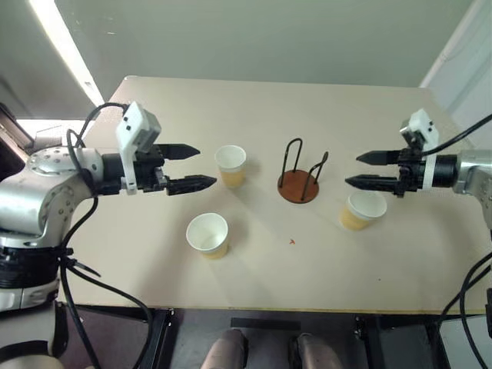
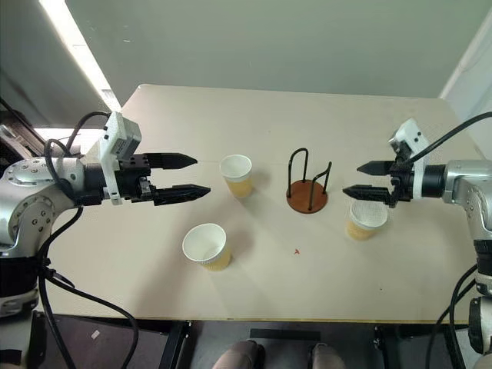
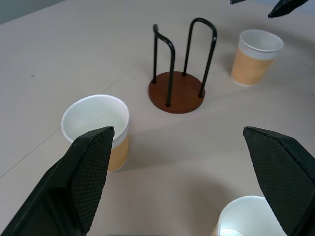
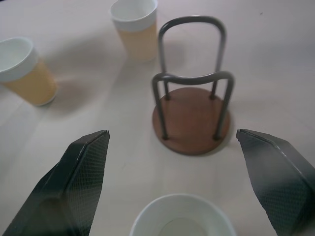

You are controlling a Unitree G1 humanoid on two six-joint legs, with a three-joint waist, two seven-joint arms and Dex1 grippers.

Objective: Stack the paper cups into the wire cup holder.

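Three paper cups stand upright on the beige table (image 1: 254,100): one (image 1: 231,165) left of the wire cup holder, one (image 1: 207,234) nearer the front edge, one (image 1: 362,210) to the holder's right. The wire cup holder (image 1: 298,178), a reddish-brown disc with black wire loops, stands empty at the table's middle. My left gripper (image 1: 196,167) hovers open above the table, left of the first cup and pointing toward it. On the other side my right gripper (image 1: 352,170) is open too, hanging just above the right cup and pointing at the holder. Neither holds anything.
The table's front edge (image 1: 261,309) lies close below the near cup. A small red mark (image 1: 292,242) sits on the tabletop in front of the holder. A grey wall lies beyond the table's far edge.
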